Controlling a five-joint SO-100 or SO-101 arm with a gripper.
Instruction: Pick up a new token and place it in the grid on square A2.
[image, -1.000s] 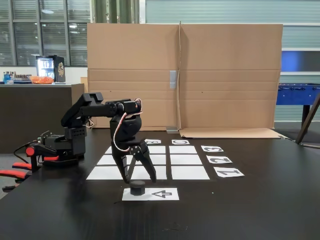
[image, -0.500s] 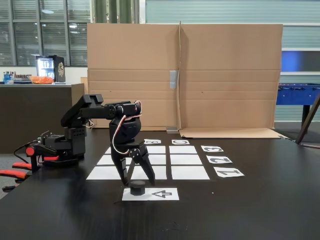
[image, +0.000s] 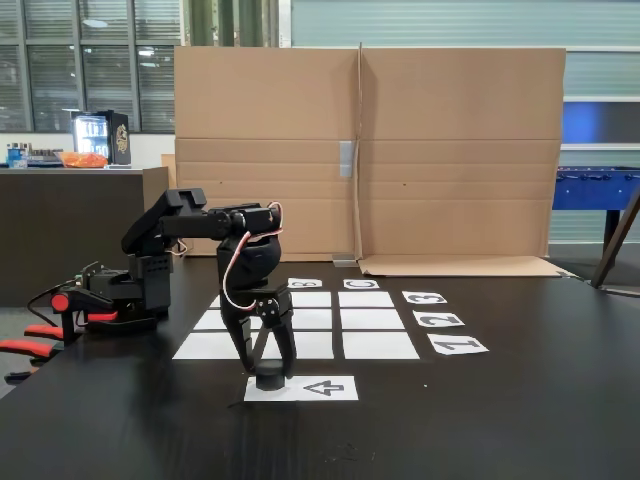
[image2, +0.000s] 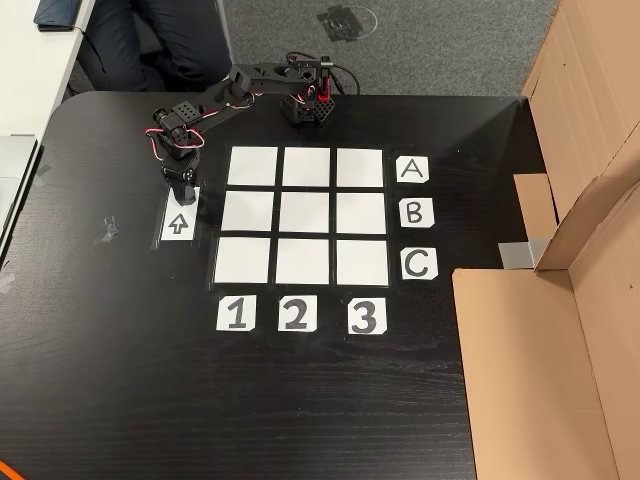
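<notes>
office or lab; black table (image2: 330, 400); cardboard screen (image: 370, 150); foosball table (image: 595, 188); large windows (image: 90, 60)

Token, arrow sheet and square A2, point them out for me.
Token (image: 269, 380), fixed view, its dark side below the gripper.
Arrow sheet (image2: 179, 224), other view, on the printed arrow.
Square A2 (image2: 307, 167), other view, middle of the paper.

In the fixed view the arm reaches forward from its base, upper links level, wrist bent straight down. The gripper (image: 269, 372) points at the bench, its two fingers narrowed to a slim gap near the surface. From above, the gripper (image2: 180, 183) hangs at the arm's far end.
</notes>
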